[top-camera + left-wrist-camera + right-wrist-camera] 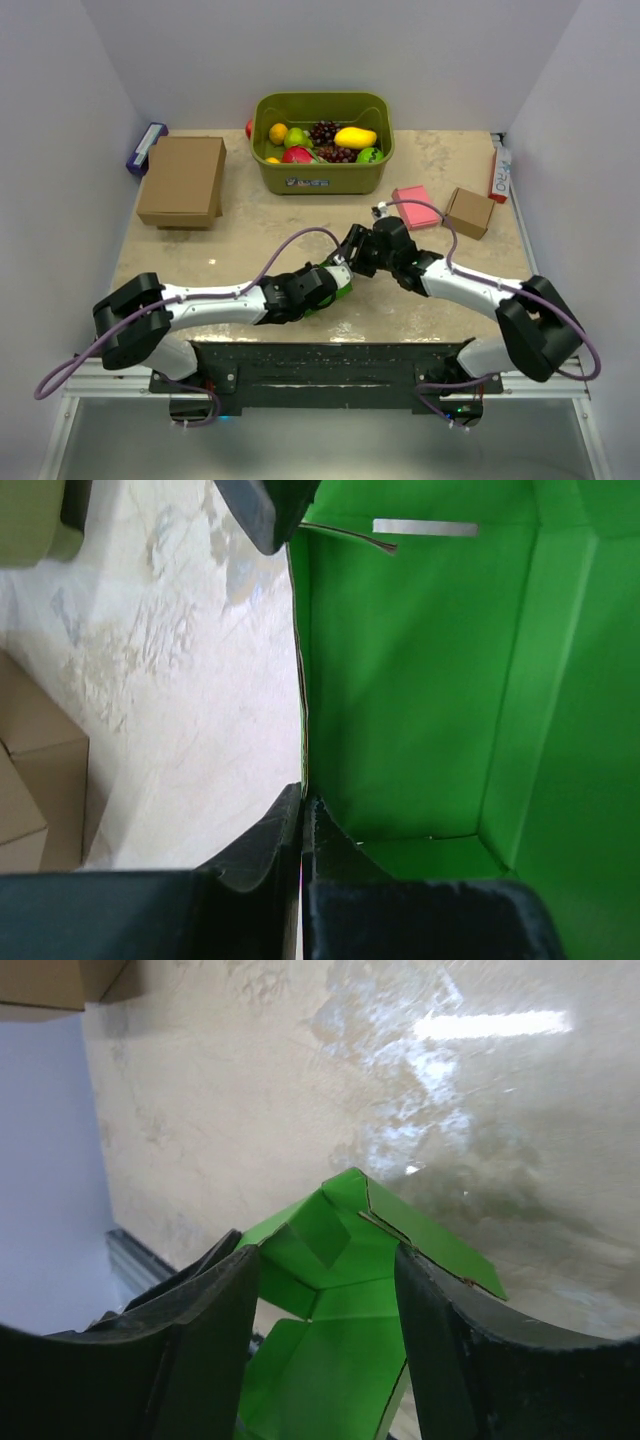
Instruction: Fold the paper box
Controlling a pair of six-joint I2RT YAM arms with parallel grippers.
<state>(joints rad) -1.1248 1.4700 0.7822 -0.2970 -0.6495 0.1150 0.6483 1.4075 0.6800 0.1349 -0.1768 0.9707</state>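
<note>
The paper box (343, 289) lies on the table (250, 235) in front of the fruit tub (322, 176), towards the arms' bases. The left claw (303, 802) is closed tight, pinching one upright wall of the box (420, 680) between its fingertips. The right claw (325, 1260) stands open, its fingers either side of a raised corner flap; whether they touch it cannot be told

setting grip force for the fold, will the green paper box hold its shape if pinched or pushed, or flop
Probably floppy: the paper box has thin walls, and the one pinched by the left gripper looks slightly wavy. Likely light, so a push may slide it on the smooth table rather than bend it. Creases should hinge easily: a flap stands half-folded.
</note>
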